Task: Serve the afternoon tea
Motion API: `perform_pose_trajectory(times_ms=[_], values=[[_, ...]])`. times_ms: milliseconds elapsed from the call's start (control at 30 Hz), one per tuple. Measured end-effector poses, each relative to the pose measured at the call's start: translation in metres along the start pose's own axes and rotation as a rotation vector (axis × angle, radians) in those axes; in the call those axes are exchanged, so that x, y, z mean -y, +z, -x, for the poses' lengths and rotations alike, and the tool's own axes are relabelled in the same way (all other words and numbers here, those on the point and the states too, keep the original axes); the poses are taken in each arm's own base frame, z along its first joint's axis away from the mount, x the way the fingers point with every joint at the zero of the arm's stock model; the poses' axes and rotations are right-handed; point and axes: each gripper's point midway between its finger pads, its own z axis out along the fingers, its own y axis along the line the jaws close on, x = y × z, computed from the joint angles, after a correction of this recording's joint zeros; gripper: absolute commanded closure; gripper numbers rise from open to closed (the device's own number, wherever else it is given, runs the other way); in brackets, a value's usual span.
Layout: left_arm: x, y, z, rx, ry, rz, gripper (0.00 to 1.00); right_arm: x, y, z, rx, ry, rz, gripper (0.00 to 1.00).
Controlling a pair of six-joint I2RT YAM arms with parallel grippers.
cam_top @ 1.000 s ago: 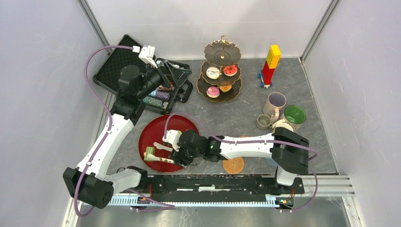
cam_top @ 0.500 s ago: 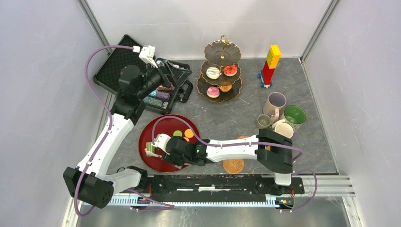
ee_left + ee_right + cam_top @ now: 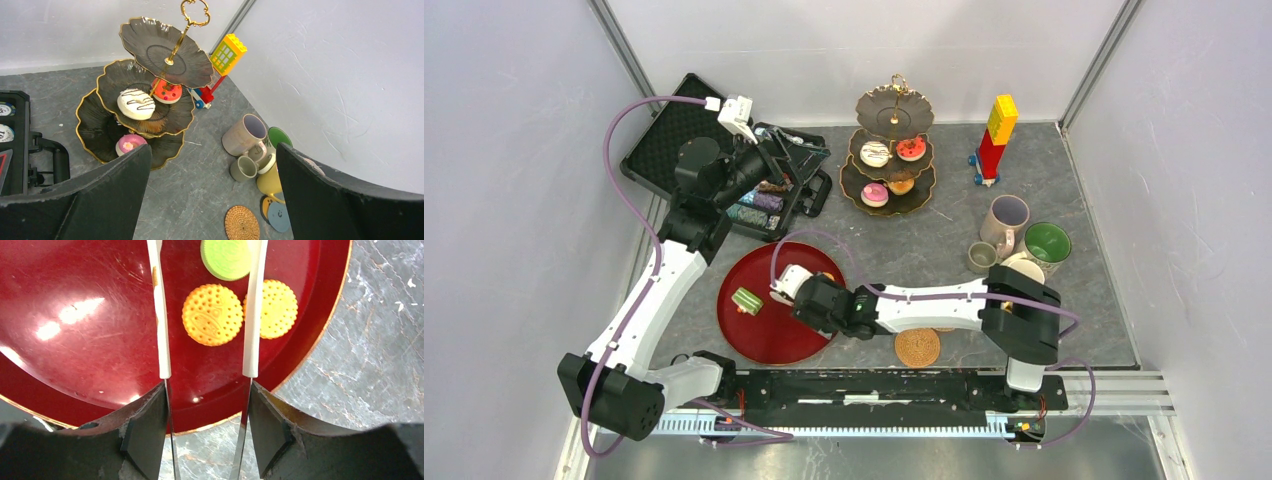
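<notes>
My right gripper (image 3: 207,390) is shut on the metal tongs (image 3: 161,315), whose white-tipped arms reach out over the red tray (image 3: 90,340). Between the tips lies an orange biscuit (image 3: 212,315); a second biscuit (image 3: 277,309) and a green macaron (image 3: 227,257) lie beside it. A green cake (image 3: 747,300) sits alone on the tray's left. The three-tier stand (image 3: 849,185) holds a white donut (image 3: 136,103), a red donut (image 3: 168,92) and a pink cake (image 3: 129,145). My left gripper (image 3: 212,155) hangs open and empty, high over the black case (image 3: 664,140).
A lilac mug (image 3: 1006,215), green-lined mug (image 3: 1046,243), small grey mug (image 3: 981,257) and yellow mug (image 3: 269,180) cluster at the right. A wicker coaster (image 3: 917,348) lies near the front, a blue coaster (image 3: 277,216) beside it. A red-and-yellow block tower (image 3: 996,135) stands at the back right.
My right gripper carried the tongs left across the tray to the green cake, then drew back right over the biscuits. The cake now lies slightly farther up the tray. The left arm stayed still.
</notes>
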Motion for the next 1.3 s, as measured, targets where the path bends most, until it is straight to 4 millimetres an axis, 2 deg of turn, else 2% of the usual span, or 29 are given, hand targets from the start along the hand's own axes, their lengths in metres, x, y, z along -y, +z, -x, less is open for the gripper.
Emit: perform_pose_trajectory(times_ms=[133,367,533,867,1300], values=[[0.0,0.0,0.0,0.0,0.0,0.0,0.0,0.003,-0.007,-0.003,0.023,0.003,0.031,0.38],[0.0,0.0,0.0,0.0,0.0,0.0,0.0,-0.028,-0.013,0.019,0.115,0.017,0.171,0.38],[0.0,0.0,0.0,0.0,0.0,0.0,0.0,-0.04,-0.015,0.03,0.157,0.042,0.221,0.37],[0.0,0.0,0.0,0.0,0.0,0.0,0.0,-0.053,0.006,0.025,0.129,0.043,0.239,0.39],[0.0,0.0,0.0,-0.001,0.0,-0.001,0.0,-0.051,0.011,0.03,0.134,0.079,0.213,0.66]])
